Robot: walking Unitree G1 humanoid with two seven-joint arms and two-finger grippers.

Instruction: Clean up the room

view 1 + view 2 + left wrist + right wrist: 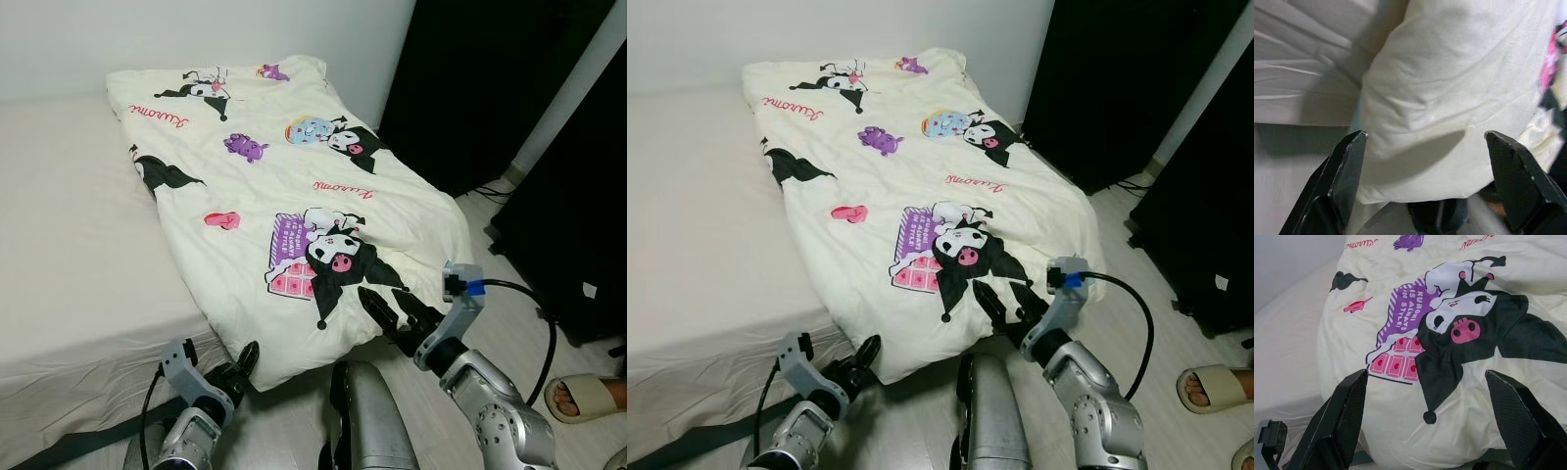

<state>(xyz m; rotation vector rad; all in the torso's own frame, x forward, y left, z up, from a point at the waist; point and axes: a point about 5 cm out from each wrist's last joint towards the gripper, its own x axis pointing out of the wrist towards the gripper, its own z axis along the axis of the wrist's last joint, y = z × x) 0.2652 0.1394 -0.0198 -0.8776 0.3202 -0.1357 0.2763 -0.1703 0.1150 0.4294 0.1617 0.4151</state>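
A cream comforter (pixel 284 186) printed with black-and-purple cartoon characters lies spread across the middle of the frame, covering the right half of a bed with a white sheet (pixel 69 235) that fills the left side. Its near edge hangs over the foot of the mattress at lower centre.

The left gripper (pixel 240 364) sits at the lower left, its black fingers spread wide with the comforter's hanging corner bulging between them; from the left wrist view the cloth fills the gap, but I can't see the fingers pressing on it. The right gripper (pixel 397 313) reaches in from the lower right, fingers also wide apart, poised at the comforter's near edge just beside the big character print (pixel 1469 328). It holds nothing.

Dark curtains (pixel 490 78) hang at the upper right. A person's foot in a beige slipper (pixel 585 399) stands on the pale floor at the far right edge.
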